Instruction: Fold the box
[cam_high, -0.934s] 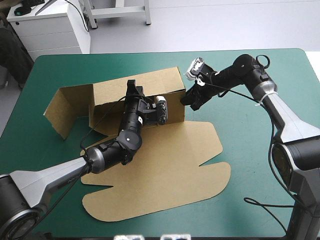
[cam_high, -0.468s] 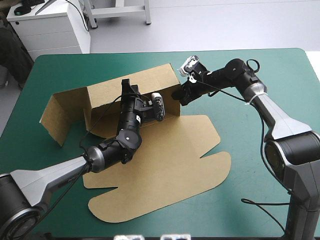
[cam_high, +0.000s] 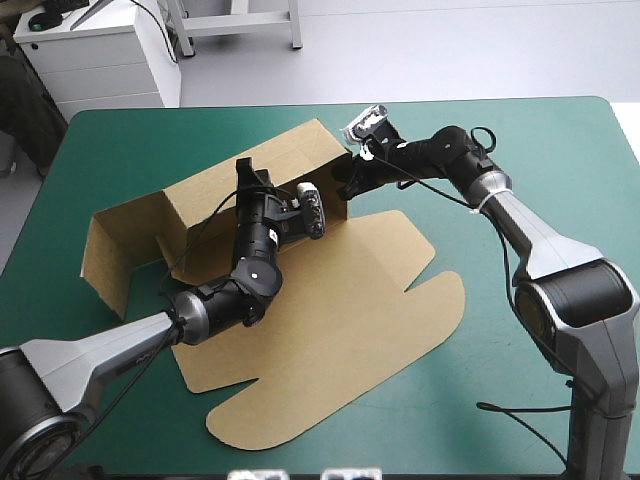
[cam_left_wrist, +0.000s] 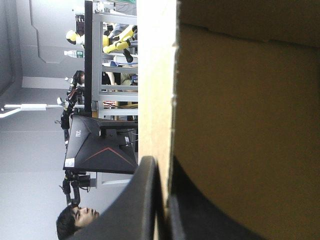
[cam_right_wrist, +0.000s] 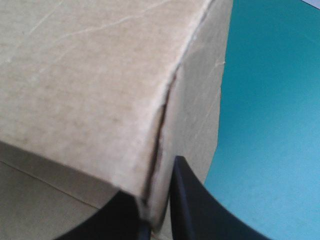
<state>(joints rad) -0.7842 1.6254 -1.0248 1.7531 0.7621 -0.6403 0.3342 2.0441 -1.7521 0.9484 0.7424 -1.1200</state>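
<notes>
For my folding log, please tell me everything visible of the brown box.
The box is one cut sheet of brown board, half formed. Its near part, with rounded flaps, lies flat on the teal-green cover, and its far walls stand raised. The left hand pinches a raised wall's edge; the right hand pinches the right end corner.

High view looks down over the worktop (cam_high: 560, 140); both wrist views sit against the box (cam_high: 330, 300) (all share it).
</notes>
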